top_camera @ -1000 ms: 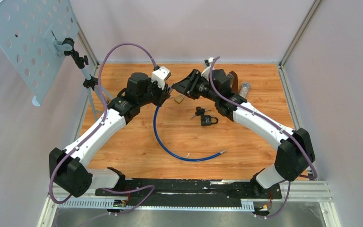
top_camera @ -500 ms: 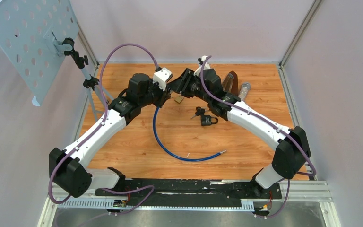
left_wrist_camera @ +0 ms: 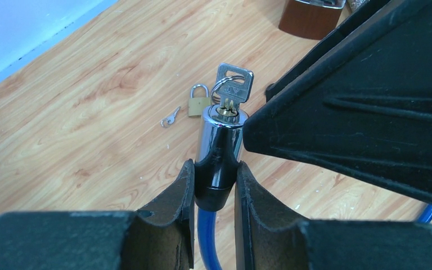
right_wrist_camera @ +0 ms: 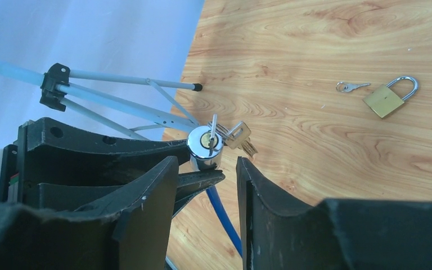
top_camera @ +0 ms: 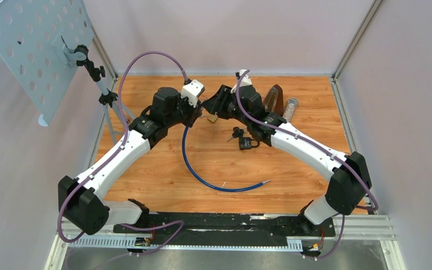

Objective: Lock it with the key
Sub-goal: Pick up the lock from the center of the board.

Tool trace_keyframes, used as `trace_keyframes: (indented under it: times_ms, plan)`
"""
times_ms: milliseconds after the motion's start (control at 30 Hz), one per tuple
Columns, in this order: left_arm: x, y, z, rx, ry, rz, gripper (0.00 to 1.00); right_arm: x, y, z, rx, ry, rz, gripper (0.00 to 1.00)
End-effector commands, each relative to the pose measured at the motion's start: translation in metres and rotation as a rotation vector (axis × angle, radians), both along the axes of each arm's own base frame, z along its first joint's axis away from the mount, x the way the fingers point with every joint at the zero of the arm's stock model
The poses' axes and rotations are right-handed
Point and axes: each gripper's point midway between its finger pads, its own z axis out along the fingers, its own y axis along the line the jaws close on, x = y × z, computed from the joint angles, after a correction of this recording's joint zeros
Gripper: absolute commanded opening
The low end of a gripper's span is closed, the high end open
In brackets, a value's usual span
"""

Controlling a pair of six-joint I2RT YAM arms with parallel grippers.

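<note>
You are dealing with a rigid chrome lock cylinder [left_wrist_camera: 220, 138] on the end of a springy blue cable [top_camera: 225, 190], held up off the surface [top_camera: 292, 169] between the two arms, towards the far side. The polished metal looks slippery, and the cable will likely tug and twist the cylinder if your hold on it is loose. The black collar below the chrome is the better place to grip, and that is where it is gripped.

The key [left_wrist_camera: 233, 90] sits in the keyway at the top of the cylinder, with a ring and a spare key [right_wrist_camera: 242, 138] hanging from it. It is small, thin and stiff, and it will need a firm pinch across its flat head to turn. Catch the dangling spare and the turn will probably slip.

Your left pincer [left_wrist_camera: 214, 174] is pinching the black collar, one finger on each side, and the cylinder stands upright out of it.

Your right pincer [right_wrist_camera: 207, 163] is spread and holds nothing. From its own camera the key head shows just beyond the gap between its fingers. From the left wrist camera one of its fingers [left_wrist_camera: 337, 107] lies hard by the chrome top, but you cannot tell from here whether it touches.

A brass padlock [right_wrist_camera: 387, 98] and a small key [right_wrist_camera: 351, 86] lie on the surface well apart from all this; leave them be
</note>
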Motion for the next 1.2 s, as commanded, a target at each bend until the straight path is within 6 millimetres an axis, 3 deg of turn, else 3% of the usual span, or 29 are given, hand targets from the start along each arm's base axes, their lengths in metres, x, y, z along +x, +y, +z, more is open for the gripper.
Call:
trace_keyframes:
  times_ms: [0,300,567,667,733,767,800,900,967,1067,1167]
  plan:
    - [-0.002,-0.008,0.038,-0.065,-0.106,-0.045,0.00,0.000,0.009,0.022,0.038,-0.062,0.028,0.42]
    - [-0.010,-0.014,0.043,-0.102,-0.104,-0.085,0.00,0.000,0.021,0.011,0.044,-0.026,0.068,0.37]
    - [-0.020,-0.019,0.049,-0.126,-0.106,-0.132,0.00,0.002,0.029,0.019,0.084,-0.057,0.093,0.35]
    - [-0.021,-0.018,0.050,-0.133,-0.106,-0.127,0.00,0.001,0.027,0.022,0.096,-0.069,0.090,0.17]
    - [-0.021,-0.016,0.051,-0.137,-0.104,-0.115,0.13,0.000,0.023,0.029,0.101,-0.094,0.081,0.05]
    - [-0.022,-0.015,0.053,-0.140,-0.109,-0.109,0.27,0.000,0.019,0.033,0.103,-0.109,0.069,0.01]
    - [-0.022,-0.014,0.052,-0.143,-0.107,-0.105,0.33,0.000,0.015,0.038,0.109,-0.128,0.059,0.00]
    - [-0.027,-0.014,0.055,-0.159,-0.100,-0.107,0.74,-0.004,0.001,0.059,0.140,-0.208,0.055,0.00]
    - [-0.033,-0.016,0.054,-0.167,-0.077,-0.135,0.90,-0.012,-0.011,0.080,0.179,-0.273,0.074,0.00]
    - [-0.045,-0.025,0.059,-0.198,-0.045,-0.210,0.95,-0.029,-0.023,0.103,0.228,-0.361,0.144,0.00]
    - [-0.054,-0.031,0.071,-0.284,0.014,-0.276,0.93,-0.047,-0.032,0.119,0.245,-0.444,0.210,0.00]
